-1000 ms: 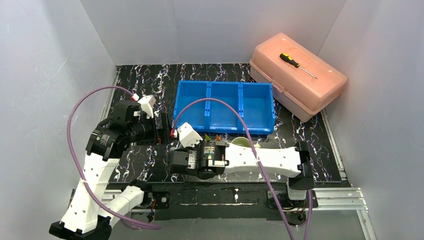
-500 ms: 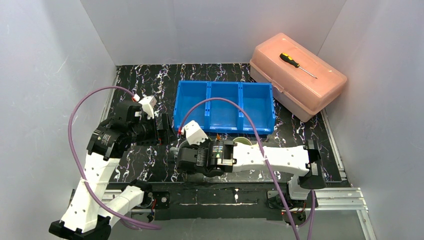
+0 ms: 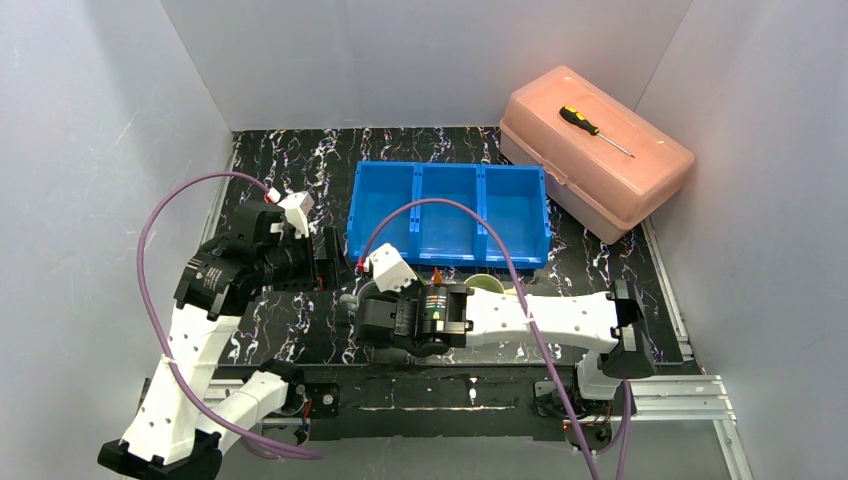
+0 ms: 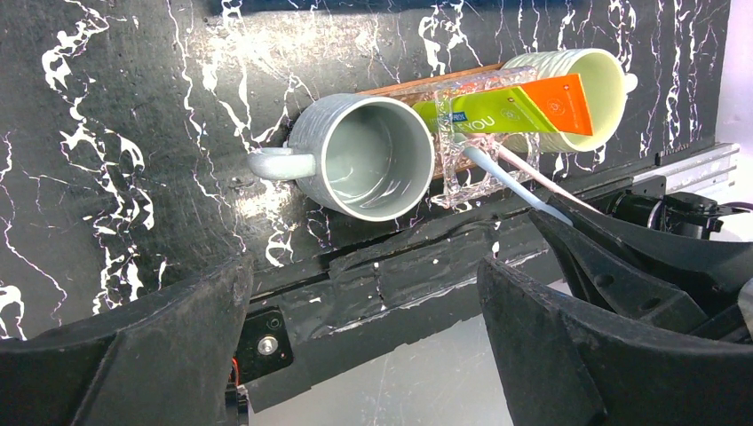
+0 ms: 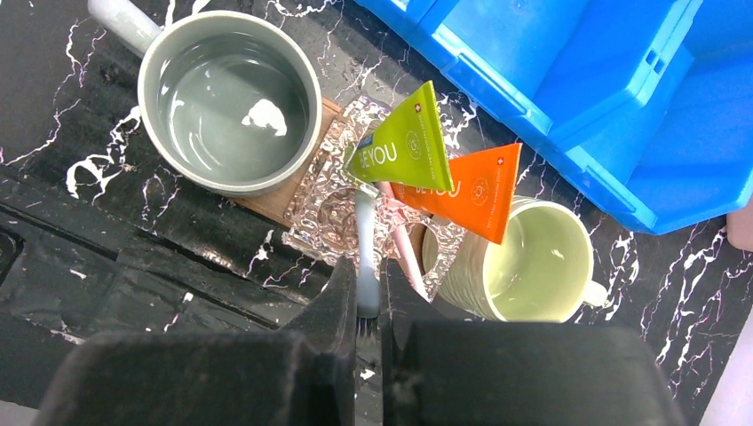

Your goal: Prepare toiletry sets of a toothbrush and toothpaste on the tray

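In the right wrist view, a grey mug [image 5: 231, 102] and a pale green mug [image 5: 524, 266] stand at either end of the brown tray [image 5: 289, 197]. Between them a clear holder [image 5: 342, 209] carries a green tube [image 5: 404, 146], an orange tube [image 5: 466, 191] and a pinkish toothbrush [image 5: 404, 257]. My right gripper [image 5: 366, 306] is shut on the bristle end of a whitish toothbrush [image 5: 366, 253] that still reaches into the holder. My left gripper [image 4: 364, 346] is open and empty, held above the table left of the set; its view shows the grey mug [image 4: 373, 155] and the tubes [image 4: 506, 111].
A blue three-compartment bin [image 3: 450, 210] lies just behind the set. A pink toolbox [image 3: 595, 150] with a screwdriver [image 3: 590, 128] on it stands at the back right. The table's near edge and black rail run right below the mugs.
The right arm has shifted a little to the right and turned its wrist over the holder. The green tube's tip is now hidden under it in the top view. The left arm barely moved.
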Action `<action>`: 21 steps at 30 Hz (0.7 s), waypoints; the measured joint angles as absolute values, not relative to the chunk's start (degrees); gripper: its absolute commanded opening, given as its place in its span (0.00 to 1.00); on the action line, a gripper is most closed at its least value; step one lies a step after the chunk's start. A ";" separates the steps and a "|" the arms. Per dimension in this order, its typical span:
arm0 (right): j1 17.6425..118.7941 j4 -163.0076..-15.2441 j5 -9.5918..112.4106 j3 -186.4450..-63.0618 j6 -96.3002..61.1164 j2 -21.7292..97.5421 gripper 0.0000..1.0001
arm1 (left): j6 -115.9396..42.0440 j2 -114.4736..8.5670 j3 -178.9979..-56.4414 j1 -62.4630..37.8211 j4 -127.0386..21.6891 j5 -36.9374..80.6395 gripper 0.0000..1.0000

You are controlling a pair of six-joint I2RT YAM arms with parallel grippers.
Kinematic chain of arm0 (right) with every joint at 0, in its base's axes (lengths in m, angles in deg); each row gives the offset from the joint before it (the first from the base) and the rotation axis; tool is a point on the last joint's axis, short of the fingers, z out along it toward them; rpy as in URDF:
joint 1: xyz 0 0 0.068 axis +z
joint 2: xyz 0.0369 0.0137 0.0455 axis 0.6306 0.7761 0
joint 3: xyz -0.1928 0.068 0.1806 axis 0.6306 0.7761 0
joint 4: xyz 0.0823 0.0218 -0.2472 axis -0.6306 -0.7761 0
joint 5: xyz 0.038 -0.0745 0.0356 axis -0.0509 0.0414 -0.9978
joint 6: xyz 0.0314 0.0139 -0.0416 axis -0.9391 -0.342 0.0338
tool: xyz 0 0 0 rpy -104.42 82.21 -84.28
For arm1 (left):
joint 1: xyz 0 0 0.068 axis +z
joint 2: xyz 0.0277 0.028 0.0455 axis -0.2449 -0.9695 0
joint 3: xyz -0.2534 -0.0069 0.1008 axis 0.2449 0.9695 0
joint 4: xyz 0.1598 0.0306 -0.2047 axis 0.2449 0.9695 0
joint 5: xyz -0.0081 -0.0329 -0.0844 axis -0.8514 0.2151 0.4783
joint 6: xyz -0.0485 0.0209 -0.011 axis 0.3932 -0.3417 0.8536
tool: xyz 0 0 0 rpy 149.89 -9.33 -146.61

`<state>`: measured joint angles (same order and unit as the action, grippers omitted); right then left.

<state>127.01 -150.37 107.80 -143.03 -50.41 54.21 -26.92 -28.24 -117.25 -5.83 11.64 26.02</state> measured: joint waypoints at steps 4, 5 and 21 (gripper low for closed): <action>127.01 -149.89 107.91 -142.28 -50.41 53.68 0.03 | -26.92 -28.40 -117.25 -5.83 11.67 26.02 0.97; 127.01 -149.89 108.00 -142.02 -50.44 53.55 0.05 | -26.92 -28.40 -117.25 -5.83 11.64 26.02 0.96; 127.01 -148.58 107.76 -141.08 -50.37 52.55 0.23 | -26.92 -28.46 -117.25 -5.83 11.67 26.02 0.97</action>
